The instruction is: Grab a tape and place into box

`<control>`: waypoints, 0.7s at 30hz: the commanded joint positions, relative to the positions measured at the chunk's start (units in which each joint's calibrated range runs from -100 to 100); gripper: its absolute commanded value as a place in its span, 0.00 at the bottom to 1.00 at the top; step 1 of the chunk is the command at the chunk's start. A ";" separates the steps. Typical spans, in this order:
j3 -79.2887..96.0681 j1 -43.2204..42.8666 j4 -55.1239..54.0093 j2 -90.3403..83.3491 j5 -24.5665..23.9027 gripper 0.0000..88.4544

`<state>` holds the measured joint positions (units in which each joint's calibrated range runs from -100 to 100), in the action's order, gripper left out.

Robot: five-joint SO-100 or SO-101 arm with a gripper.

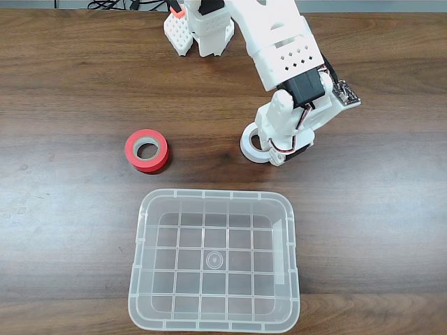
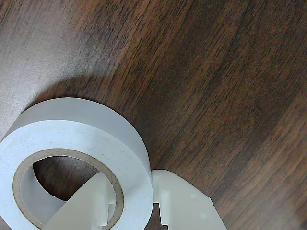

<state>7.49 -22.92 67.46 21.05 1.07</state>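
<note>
The tape [image 1: 249,144], a small white roll with a pale core, lies flat on the dark wooden table just above the box's far right corner. My gripper [image 1: 269,155] comes down on the roll's right side. In the wrist view the tape [image 2: 72,134] sits at the lower left, and my gripper [image 2: 134,215] straddles its wall: one white finger [image 2: 86,208] stands inside the hole, the other [image 2: 184,208] against the outer face. Both press on the wall. The box [image 1: 216,193], a large clear bin with a grid bottom, stands at the near edge with nothing in it.
A red roll [image 1: 147,150] with a grey core lies left of the tape, above the box's far left corner. The arm's white base [image 1: 199,28] stands at the table's back edge. Bare wood lies to the left and right of the box.
</note>
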 commanded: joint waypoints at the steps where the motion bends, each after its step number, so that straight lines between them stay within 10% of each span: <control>1: -1.58 0.24 -0.08 -2.55 -0.28 0.04; 21: -1.58 0.53 9.60 -30.63 -0.17 0.04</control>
<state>7.58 -22.92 74.92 1.21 1.07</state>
